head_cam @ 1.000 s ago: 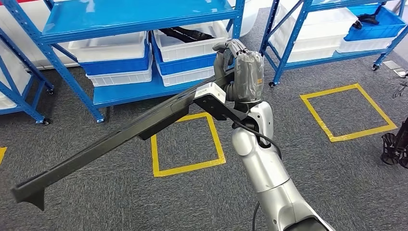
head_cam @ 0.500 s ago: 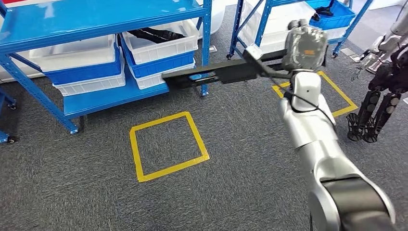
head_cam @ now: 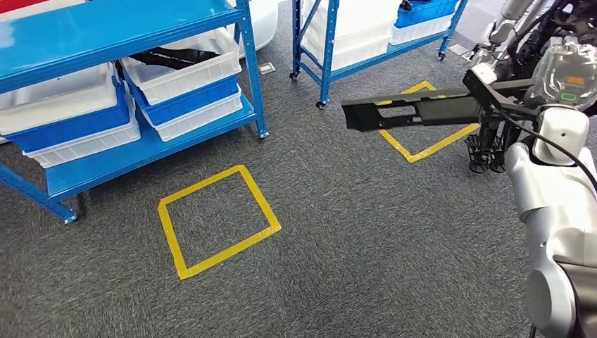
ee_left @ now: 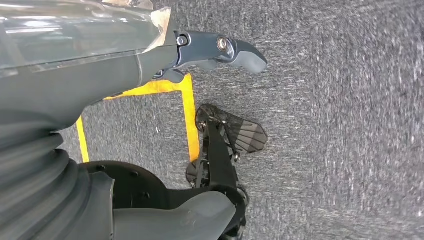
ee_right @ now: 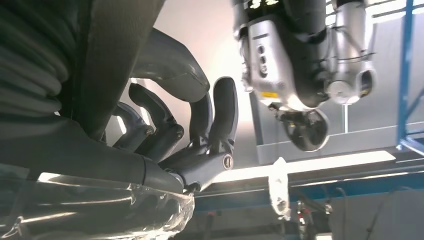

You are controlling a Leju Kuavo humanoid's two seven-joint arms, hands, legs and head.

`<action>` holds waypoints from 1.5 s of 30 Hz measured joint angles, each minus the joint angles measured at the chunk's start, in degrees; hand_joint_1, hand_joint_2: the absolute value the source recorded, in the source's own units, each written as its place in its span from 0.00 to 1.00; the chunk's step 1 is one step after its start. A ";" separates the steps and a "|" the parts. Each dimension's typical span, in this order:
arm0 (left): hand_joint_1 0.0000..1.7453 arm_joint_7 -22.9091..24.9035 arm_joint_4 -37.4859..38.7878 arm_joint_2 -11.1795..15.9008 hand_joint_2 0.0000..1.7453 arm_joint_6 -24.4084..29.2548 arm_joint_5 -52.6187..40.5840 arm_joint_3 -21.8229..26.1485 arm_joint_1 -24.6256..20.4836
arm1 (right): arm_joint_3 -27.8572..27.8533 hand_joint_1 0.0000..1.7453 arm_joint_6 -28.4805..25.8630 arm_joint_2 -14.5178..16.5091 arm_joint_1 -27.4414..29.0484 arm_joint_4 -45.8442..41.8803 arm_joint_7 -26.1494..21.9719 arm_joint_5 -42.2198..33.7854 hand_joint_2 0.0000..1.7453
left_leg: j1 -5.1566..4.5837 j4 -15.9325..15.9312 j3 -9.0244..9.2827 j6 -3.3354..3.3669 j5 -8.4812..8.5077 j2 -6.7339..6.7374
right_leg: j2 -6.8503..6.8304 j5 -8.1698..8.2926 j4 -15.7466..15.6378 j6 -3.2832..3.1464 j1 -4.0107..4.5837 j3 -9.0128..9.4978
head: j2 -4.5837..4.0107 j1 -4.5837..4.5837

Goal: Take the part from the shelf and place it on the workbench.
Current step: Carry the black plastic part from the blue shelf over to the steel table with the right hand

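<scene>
The long black part (head_cam: 412, 111) hangs level over the carpet, pointing left from my right hand (head_cam: 565, 72), which grips its near end. That hand is raised at the right edge of the head view, wrapped in clear plastic. In the right wrist view its dark fingers (ee_right: 200, 132) curl around the black part (ee_right: 117, 35). My left hand (ee_left: 150, 65) hangs over the grey carpet with its fingers stretched out and nothing in it. The blue shelf (head_cam: 105, 32) stands at the far left, with another black part (head_cam: 172, 56) lying in a white bin.
White and blue bins (head_cam: 63, 116) sit on the shelf's lower level. A second blue shelf (head_cam: 366, 35) stands at the back. Yellow tape squares (head_cam: 218, 218) mark the carpet. Another robot (head_cam: 517, 32) stands at the far right, close to the part.
The camera has swung right, so the shelves have slid to the left of the picture. My right hand still holds the part, which now points at the second shelf and looks shorter.
</scene>
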 joint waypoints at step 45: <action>0.00 2.51 -0.16 1.09 1.00 -1.43 -7.74 -0.11 -0.75 | -5.52 1.00 7.48 3.46 20.22 -26.49 0.19 2.66 1.00 | -0.62 -1.35 -0.29 1.28 2.43 -6.29 | 8.17 0.52 0.93 1.13 0.50 -1.55 | -0.01 0.41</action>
